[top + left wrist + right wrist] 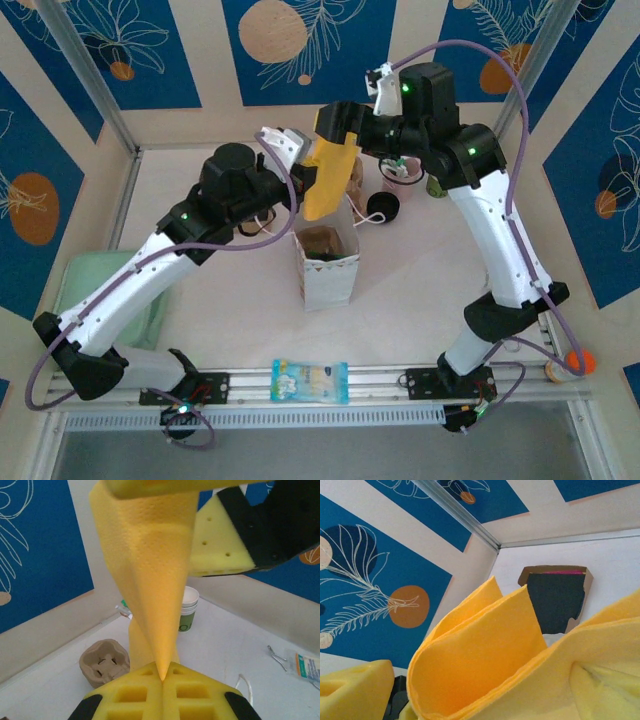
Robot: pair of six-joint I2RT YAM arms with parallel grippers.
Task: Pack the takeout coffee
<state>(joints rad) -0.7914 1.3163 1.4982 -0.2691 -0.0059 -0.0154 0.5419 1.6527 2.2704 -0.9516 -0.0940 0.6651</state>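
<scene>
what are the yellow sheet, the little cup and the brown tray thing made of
Yellow sheet: looks like soft nonwoven cloth or tissue, matte, finely dimpled, draping in folds. Cup: likely paper, rolled white rim, printed green band. Brown tray: apparently moulded pulp, rough matte tan with pressed hollows.

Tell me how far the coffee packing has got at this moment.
Done: the white bag stands open on the table with the takeout coffee in it. In hand: the left gripper pinches a yellow napkin, and the right gripper has its jaws open around the napkin's upper end. Left: the napkin has yet to go in.
</scene>
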